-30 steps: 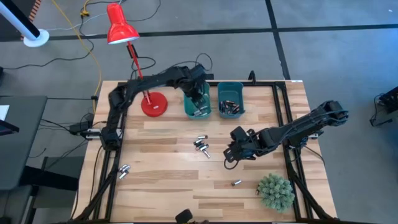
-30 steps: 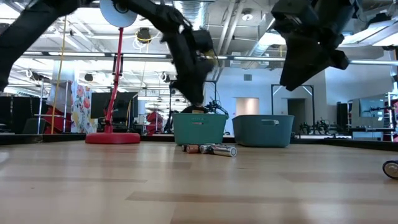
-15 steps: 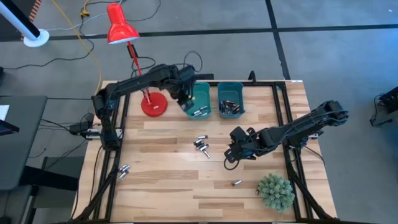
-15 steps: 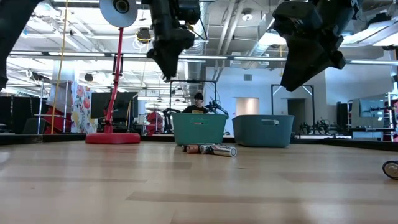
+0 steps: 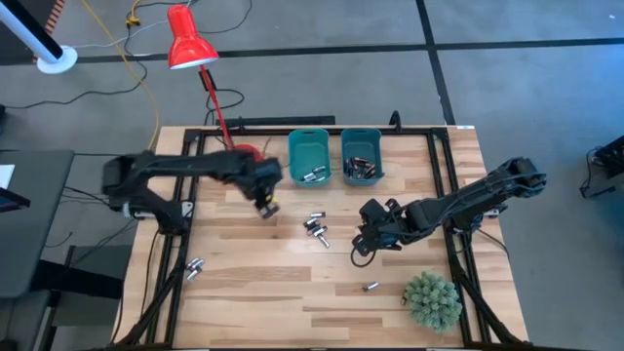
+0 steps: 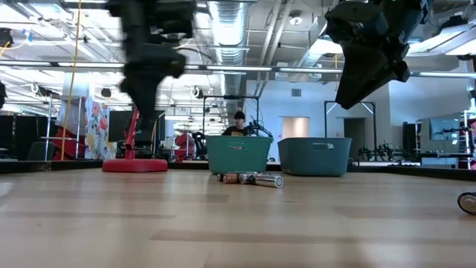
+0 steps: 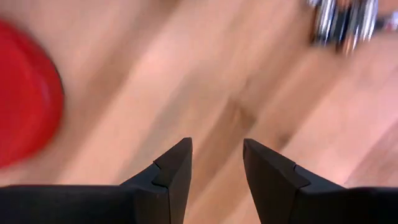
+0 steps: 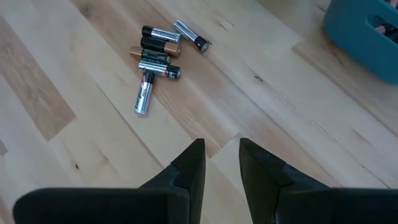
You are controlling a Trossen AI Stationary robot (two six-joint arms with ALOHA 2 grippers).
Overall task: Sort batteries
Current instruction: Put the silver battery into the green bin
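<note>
Red desk lamp (image 5: pixel 190 47), two teal bins (image 5: pixel 309 156) side by side, small green plant (image 5: pixel 432 299).

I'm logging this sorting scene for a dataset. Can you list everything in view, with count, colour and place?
Bins: two, teal, side by side at the table's far edge, both holding batteries.
Battery cluster: about five, silver, black and copper, mid-table.
Lone battery: one, silvery, near the plant.
Battery pair: two, silvery, at the left edge.
Lamp: one, red, its base beside the left bin.
Plant: one, green, near right corner.
Table: one, light wood.
Person: one, far behind the bins in the low view.
Left gripper: open, empty, above the table near the lamp base.
Right gripper: open, empty, right of the cluster.
</note>
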